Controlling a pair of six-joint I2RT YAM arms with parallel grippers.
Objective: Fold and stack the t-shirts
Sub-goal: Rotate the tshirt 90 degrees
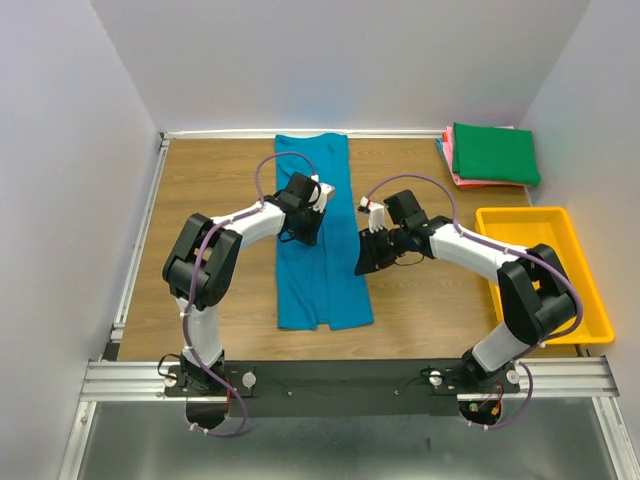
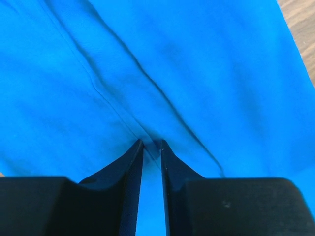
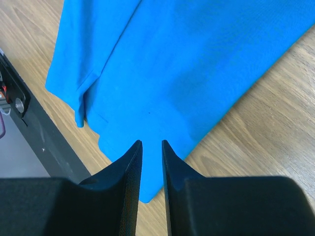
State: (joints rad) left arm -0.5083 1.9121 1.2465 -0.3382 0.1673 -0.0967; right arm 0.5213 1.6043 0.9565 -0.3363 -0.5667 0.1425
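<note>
A teal-blue t-shirt (image 1: 325, 290) lies folded into a long strip down the middle of the table. My left gripper (image 1: 306, 232) is low over its middle. In the left wrist view its fingers (image 2: 151, 143) stand a narrow gap apart, their tips at a raised crease in the cloth (image 2: 172, 64). My right gripper (image 1: 362, 262) hovers at the strip's right edge. Its fingers (image 3: 151, 142) are also slightly apart, with only cloth (image 3: 187, 59) and wood seen below the gap. At the back right a folded dark green t-shirt (image 1: 495, 152) tops a pink one (image 1: 460, 178).
A yellow plastic tray (image 1: 540, 213) stands at the right, beside the right arm. The black near rail (image 3: 44, 142) runs just past the shirt's lower end. A metal frame (image 1: 140, 240) borders the table's left side.
</note>
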